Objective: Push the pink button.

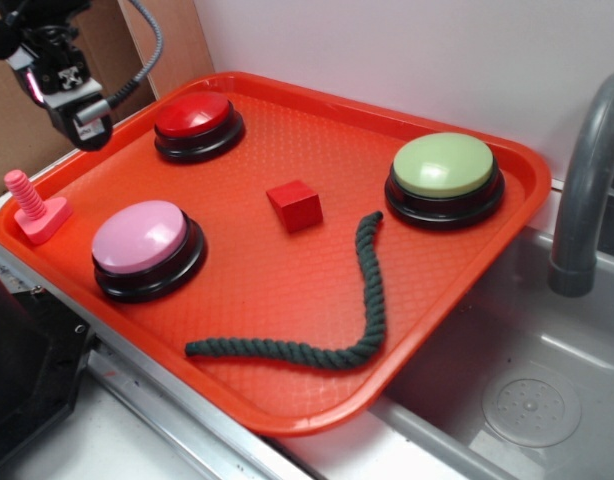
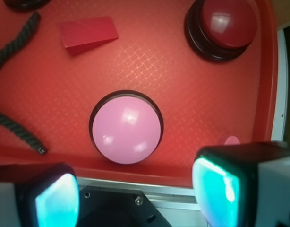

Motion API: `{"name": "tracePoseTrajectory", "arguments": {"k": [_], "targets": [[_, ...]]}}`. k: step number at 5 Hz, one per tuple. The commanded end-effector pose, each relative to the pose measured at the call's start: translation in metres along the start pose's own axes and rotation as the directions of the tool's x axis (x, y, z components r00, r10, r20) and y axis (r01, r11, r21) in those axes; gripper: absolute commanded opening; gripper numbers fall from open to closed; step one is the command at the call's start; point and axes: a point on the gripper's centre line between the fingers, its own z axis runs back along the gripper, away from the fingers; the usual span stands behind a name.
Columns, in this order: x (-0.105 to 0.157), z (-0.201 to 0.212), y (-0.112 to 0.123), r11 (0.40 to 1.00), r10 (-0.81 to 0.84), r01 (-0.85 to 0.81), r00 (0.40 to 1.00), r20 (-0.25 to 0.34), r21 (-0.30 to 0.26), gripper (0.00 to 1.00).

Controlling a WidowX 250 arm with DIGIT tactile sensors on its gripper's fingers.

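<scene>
In the outside view the gripper (image 1: 84,128) hangs in the air above the far left corner of the orange tray (image 1: 287,400). In the wrist view its two fingers (image 2: 46,196) stand far from each other, so it is open, and there is nothing between them.

Just below the gripper, at the left rim of the tray, stands a small pink bolt (image 1: 34,208), upright on its flat head. The pink button (image 1: 147,245) sits on the tray, below the gripper and a little to its right, and the gripper does not touch it. In the wrist view this button (image 2: 126,128) lies in front of the open fingers, about in the middle between them.

To the right of the gripper, near it, is the red button (image 1: 197,124). Further right, near the middle of the tray, lies a small red block (image 1: 294,205). A dark green rope (image 1: 337,320) curves along the tray's front part. The green button (image 1: 445,176) is the farthest from the gripper, on the right side. Outside the tray, at the right, there is a grey sink (image 1: 527,400) with a tap (image 1: 587,190).
</scene>
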Motion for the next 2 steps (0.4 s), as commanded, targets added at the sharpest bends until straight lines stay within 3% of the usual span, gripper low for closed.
{"name": "tracePoseTrajectory", "arguments": {"k": [1, 2], "targets": [[0.0059, 0.0232, 0.0022, 1.0, 0.009, -0.01, 0.999, 0.047, 0.017, 1.0], [0.0057, 0.0278, -0.0009, 1.0, 0.012, -0.014, 0.999, 0.044, 0.027, 1.0]]}}
